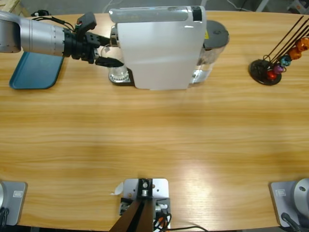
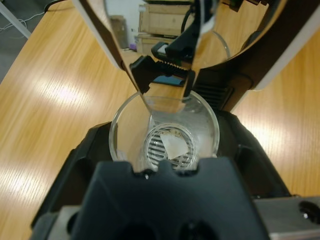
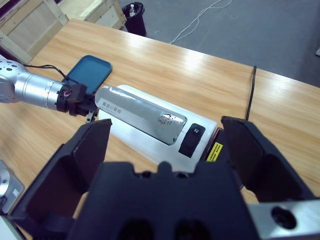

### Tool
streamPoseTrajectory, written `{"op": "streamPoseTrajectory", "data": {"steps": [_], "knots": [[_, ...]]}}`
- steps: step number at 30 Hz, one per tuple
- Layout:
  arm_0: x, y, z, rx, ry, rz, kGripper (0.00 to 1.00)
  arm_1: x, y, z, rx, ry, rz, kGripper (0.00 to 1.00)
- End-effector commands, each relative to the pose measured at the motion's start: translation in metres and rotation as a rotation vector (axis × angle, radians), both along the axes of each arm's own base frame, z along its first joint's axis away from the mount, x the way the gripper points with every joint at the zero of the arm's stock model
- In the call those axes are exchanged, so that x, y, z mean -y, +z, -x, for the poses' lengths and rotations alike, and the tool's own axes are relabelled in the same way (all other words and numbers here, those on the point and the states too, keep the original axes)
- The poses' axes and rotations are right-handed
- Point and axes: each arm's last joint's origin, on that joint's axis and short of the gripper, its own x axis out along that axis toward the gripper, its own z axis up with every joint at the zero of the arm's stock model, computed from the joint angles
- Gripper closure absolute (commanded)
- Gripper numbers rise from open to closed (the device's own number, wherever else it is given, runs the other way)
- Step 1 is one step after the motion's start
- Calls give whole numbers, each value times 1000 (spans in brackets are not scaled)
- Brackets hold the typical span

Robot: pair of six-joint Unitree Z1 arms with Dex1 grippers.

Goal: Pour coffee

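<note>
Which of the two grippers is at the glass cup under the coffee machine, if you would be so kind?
The left gripper: its jaws straddle the glass cup beneath the coffee machine. The right gripper hangs high above, empty.

The coffee machine [image 1: 159,46] hides part of the glass cup [image 1: 119,75] beneath its spout. The capsule stand's [image 1: 265,71] rods run off the right edge.

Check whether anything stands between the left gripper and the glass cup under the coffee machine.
Nothing visible does. The left gripper already has its fingers around the glass cup, which sits on the drip grate below the coffee machine.
</note>
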Motion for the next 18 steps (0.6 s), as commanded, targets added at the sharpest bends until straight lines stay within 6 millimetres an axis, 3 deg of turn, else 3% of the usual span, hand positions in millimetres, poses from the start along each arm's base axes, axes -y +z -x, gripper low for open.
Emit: {"op": "streamPoseTrajectory", "data": {"steps": [1, 8, 18], "knots": [[5, -19, 6, -54, 33, -48, 4, -2, -15, -6, -40, -7, 17, 0], [2, -14, 14, -62, 39, -42, 0, -2, -14, -7, -37, -8, 16, 0], [-15, 7, 35, -24, 103, -45, 0, 0, -5, -5, -28, -1, 27, 0]]}}
